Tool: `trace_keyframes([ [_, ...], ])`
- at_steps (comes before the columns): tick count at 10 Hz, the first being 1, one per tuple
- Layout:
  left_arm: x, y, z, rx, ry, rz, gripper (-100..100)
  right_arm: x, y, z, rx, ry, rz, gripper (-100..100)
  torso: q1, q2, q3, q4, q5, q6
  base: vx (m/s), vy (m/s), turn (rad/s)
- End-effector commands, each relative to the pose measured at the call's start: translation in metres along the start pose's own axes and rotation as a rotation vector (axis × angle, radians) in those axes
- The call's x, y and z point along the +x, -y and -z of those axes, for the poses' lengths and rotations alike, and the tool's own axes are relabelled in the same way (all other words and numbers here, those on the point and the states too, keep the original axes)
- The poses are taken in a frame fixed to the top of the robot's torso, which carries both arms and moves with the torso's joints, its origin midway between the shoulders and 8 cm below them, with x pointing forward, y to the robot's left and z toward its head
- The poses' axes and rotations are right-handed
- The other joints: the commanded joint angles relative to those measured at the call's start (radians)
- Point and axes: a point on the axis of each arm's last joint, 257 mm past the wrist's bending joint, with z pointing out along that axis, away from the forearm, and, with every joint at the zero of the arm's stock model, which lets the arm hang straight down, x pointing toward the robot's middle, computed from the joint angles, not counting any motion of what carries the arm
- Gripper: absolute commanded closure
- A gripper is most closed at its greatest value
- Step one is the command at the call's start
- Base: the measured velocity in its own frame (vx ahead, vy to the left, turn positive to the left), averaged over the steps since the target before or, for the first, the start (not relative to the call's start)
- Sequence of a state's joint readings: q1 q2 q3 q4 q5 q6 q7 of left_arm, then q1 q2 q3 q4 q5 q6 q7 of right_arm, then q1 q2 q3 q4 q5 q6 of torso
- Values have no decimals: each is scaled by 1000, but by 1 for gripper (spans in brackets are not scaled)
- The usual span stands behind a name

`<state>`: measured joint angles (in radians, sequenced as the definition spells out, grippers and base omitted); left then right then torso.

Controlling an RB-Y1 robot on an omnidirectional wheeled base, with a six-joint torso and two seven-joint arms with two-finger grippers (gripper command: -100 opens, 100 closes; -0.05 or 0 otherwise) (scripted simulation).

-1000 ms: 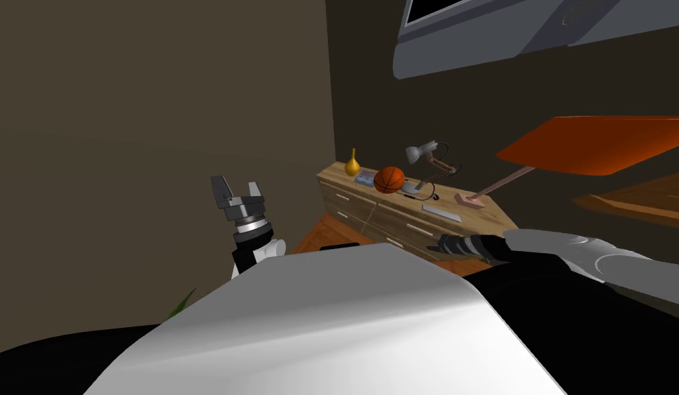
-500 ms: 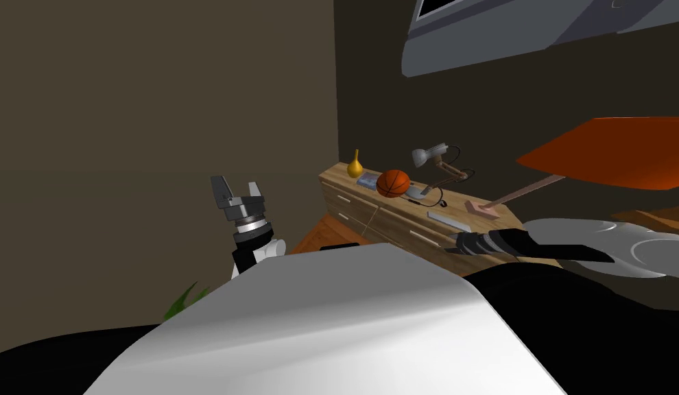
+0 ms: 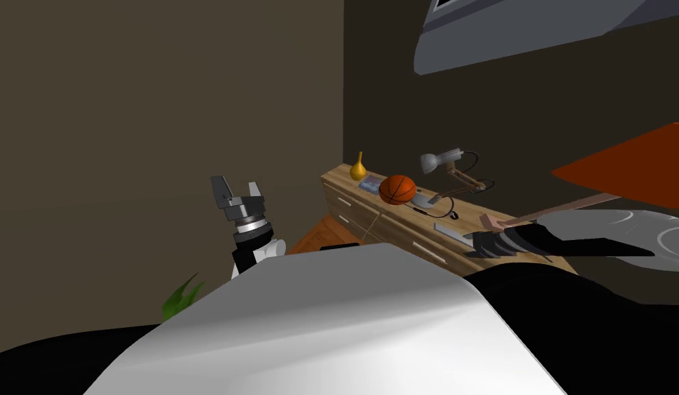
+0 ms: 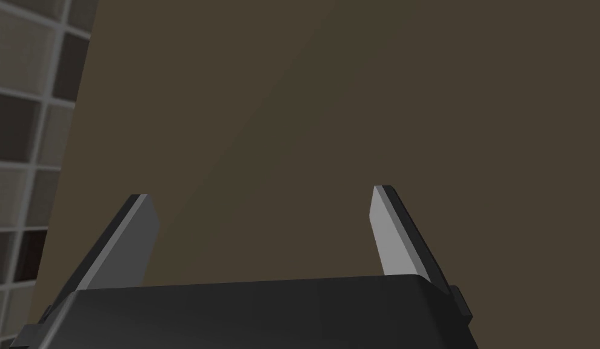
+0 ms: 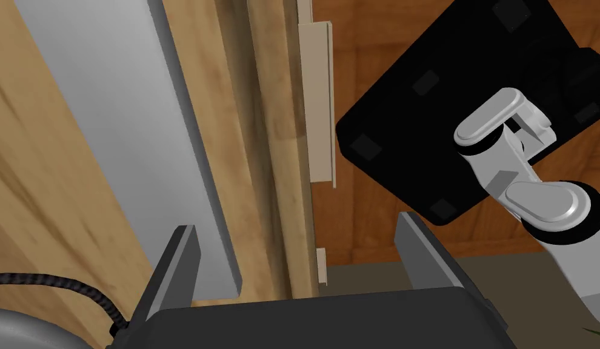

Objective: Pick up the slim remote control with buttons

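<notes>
the slim grey remote (image 5: 129,133) lies flat on the dresser (image 5: 26,200), near its front edge. the right gripper (image 5: 299,260) hovers over that edge, jaws wide — centre the 2 fingers (image 5: 179,269) astride the remote's long sides before lowering. left gripper (image 3: 236,192), off the dresser, also gapes.

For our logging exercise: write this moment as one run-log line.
right gripper: open, at remote | remote: flat on dresser | left gripper: open, empty

remote (image 5: 129,121) | slim grey slab, buttons unclear | flat on wooden dresser (image 5: 32,194), near front edge
</notes>
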<state>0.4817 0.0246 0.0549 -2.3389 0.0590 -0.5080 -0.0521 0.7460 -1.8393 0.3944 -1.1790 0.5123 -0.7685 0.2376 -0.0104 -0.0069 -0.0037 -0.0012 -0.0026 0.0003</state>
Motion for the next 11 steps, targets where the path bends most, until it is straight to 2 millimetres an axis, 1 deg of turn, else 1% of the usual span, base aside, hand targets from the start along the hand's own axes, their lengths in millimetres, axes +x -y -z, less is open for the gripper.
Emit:
trace_keyframes([
  [1, 0, 0, 0, 0, 0, 0, 0, 7, -1, 2, -6, -22, 21, -100, 0, 0, 0, 0, 0, 0, 107, -154, 114],
  [2, 0, 0, 0, 0, 0, 0, 0, 12, -6, 2, -18, -34, 28, -100, 0, -1, -1, 0, -1, 1, 129, -137, 39],
  [3, 0, 0, 0, 0, 0, 0, 0, 21, -19, -4, -46, -43, 32, -100, 0, -3, -2, -1, -1, 1, 145, -164, 160],
  [4, 0, 0, 0, 0, 0, 0, 0, 16, -12, -2, -30, -37, 28, -100, -2, -4, -2, -1, -1, 1, 63, -82, 50],
  [5, 0, 0, 0, 0, 0, 0, 0, 17, -13, -3, -33, -38, 30, 0, 3, 0, 0, 0, 0, 1, 11, -15, -2],
  [6, 0, 0, 0, 0, 0, 0, 0, 25, -19, -11, -29, -37, 20, -100, 8, 3, 2, 1, 1, 1, 10, -4, 84],
  [8, 0, 0, 0, 0, 0, 0, 0, 34, -26, -20, -25, -37, 9, -100, 10, 5, 3, 1, 2, 2, 9, 5, 70],
  [9, 0, 0, 0, 0, 0, 0, 0, 35, -27, -22, -24, -37, 6, -100, 11, 5, 3, 1, 2, 2, 5, 4, 33],
  [10, 0, 0, 0, 0, 0, 0, 0, 34, -27, -19, -25, -37, 8, -100, 11, 6, 3, 1, 2, 2, 0, 0, 0],
  [11, 0, 0, 0, 0, 0, 0, 0, 35, -27, -20, -24, -37, 9, 100, 11, 6, 3, 1, 2, 2, 0, 0, 0],
])
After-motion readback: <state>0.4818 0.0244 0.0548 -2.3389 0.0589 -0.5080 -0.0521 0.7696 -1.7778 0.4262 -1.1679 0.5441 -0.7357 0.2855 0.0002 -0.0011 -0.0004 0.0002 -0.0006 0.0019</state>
